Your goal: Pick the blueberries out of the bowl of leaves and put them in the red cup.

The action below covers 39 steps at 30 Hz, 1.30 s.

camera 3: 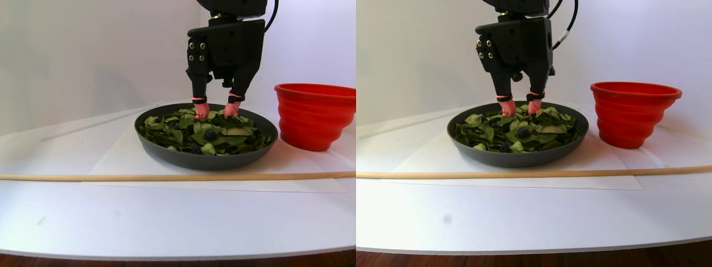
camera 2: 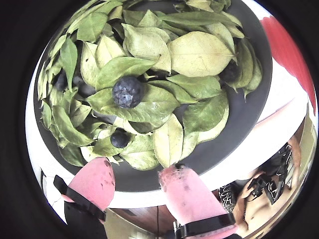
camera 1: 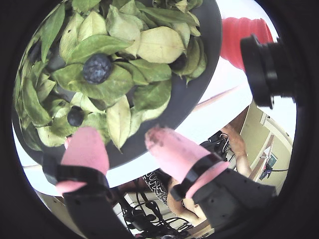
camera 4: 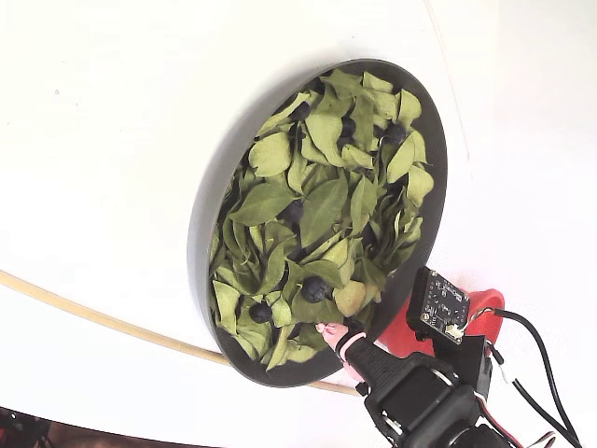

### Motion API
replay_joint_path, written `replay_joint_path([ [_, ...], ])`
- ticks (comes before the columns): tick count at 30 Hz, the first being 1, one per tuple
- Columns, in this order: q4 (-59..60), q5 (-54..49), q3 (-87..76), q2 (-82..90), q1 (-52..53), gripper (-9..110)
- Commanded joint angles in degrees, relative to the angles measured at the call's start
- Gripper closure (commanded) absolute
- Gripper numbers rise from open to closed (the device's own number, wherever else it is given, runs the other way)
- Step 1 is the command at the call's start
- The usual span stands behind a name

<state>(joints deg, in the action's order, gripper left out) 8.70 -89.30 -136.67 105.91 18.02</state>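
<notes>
From my wrist cameras the gripper (camera 2: 137,181) sits closest, its two pink fingertips (camera 1: 85,147) spread apart with nothing between them, hanging over the near rim of the bowl (camera 2: 234,134).

Just past the tips I see the leaves (camera 2: 197,52), a loose heap of green and yellow-green ovals, some curled, filling the dark grey bowl nearly edge to edge. On top of them sits the biggest of the blueberries (camera 2: 127,92), round, dull blue-black, fully exposed on a broad leaf. A smaller one (camera 2: 119,138) lies nearer the fingertips, half tucked among leaves. A third dark one (camera 2: 230,72) shows under leaves by the far right rim in that view; others are partly buried and I cannot count them surely. The fixed view shows at least two more clearly (camera 4: 314,288).

In the stereo pair the fingertips (camera 3: 202,109) dip to leaf level at the back of the bowl (camera 3: 167,147). The red cup (camera 3: 314,114) stands just beside the bowl on the right, apart from it, with ribbed sides and a flared rim. A thin wooden stick (camera 3: 167,177) lies across the white table (camera 3: 167,222) in front of the bowl, with bare surface around.
</notes>
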Motion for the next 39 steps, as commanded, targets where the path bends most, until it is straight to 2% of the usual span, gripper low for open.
replay_joint_path([
  [1,-1.14,-0.44,2.99,0.09,0.44,83],
  [39,-9.4,0.88,9.05,-12.13,-1.76,81],
])
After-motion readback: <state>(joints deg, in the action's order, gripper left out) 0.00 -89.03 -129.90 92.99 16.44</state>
